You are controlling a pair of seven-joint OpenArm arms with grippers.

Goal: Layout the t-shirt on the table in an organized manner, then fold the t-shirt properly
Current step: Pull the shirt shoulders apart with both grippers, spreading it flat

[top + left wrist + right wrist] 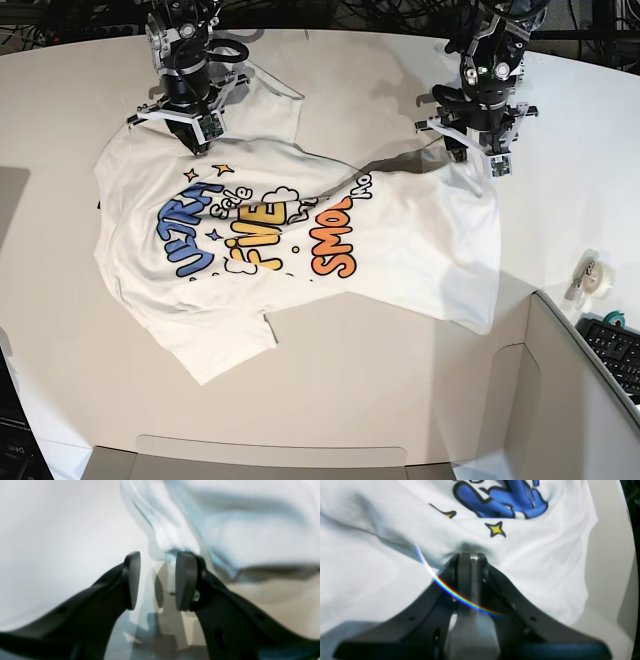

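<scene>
The white t-shirt lies spread print-up on the white table, wrinkled, with one sleeve folded near its lower edge. My right gripper is at the shirt's far left edge. In the right wrist view the gripper is shut on a puckered pinch of the t-shirt, just below a yellow star and blue letters. My left gripper is at the shirt's far right corner. In the blurred left wrist view the left gripper stands open, its pads apart, with the t-shirt bunched just beyond the tips.
A tape roll and a keyboard sit at the right, beside a grey box-like panel along the near edge. Cables run behind the far table edge. The table's curved edge shows right of the shirt.
</scene>
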